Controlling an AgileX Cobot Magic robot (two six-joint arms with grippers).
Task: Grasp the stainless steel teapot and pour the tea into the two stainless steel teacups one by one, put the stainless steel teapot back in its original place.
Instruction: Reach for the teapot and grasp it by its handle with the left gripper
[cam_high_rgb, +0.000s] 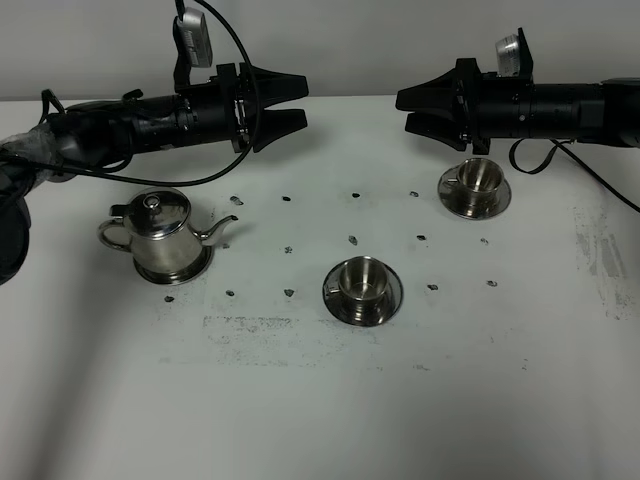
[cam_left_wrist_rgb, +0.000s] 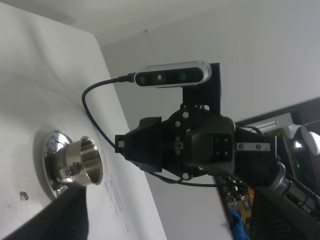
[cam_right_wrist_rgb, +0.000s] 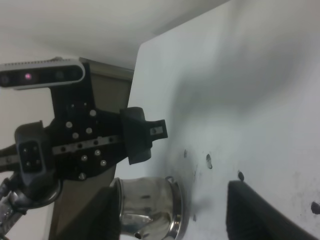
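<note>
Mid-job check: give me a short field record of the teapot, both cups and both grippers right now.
pot: shiny stainless steel teapot upright, lid on, table left, spout toward cups, ungrasped
near cup: small steel teacup upright, table centre
far cup: matching steel teacup upright, far right
left gripper: fingers open, holding nothing
right gripper: fingers open, holding nothing

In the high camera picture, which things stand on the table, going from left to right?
teapot → nearer cup → farther cup
</note>
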